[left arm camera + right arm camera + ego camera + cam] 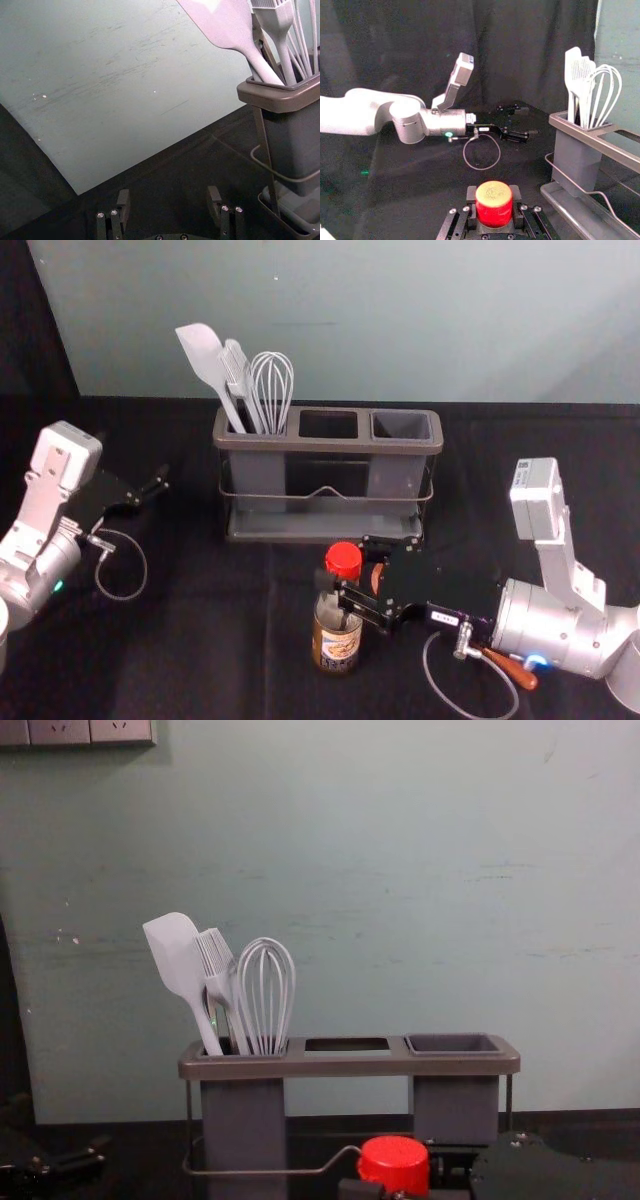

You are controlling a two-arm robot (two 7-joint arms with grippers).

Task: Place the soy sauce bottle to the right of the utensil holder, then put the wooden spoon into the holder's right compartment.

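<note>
With twelve o'clock pointing away from the robot in the head view, the soy sauce bottle (336, 635) is at six o'clock from the utensil holder (325, 525), in front of it and near its base; it looks upright, label towards the robot, though whether its base touches the black cloth (200, 640) I cannot tell; the right gripper (350, 575) comes in from about three o'clock, its fingers closed round the bottle's neck just under the red cap (343, 560); in the right wrist view the cap sits squarely between the fingers.

The wooden spoon (520, 672) has its handle poking out from under the right arm, between three and four o'clock from the bottle; a brown patch also shows beside the right gripper's fingers, but I cannot tell whether it belongs to the spoon.

The left gripper (150, 485) is parked at nine o'clock from the holder, well apart from it, its fingers wide apart with a bare gap between them.

The holder's left compartment bears a spatula (204, 358), a brush (238, 370) and a whisk (272, 385), the spatula leaning towards eleven o'clock; the right compartment (402, 426) is at one o'clock from the bottle.
</note>
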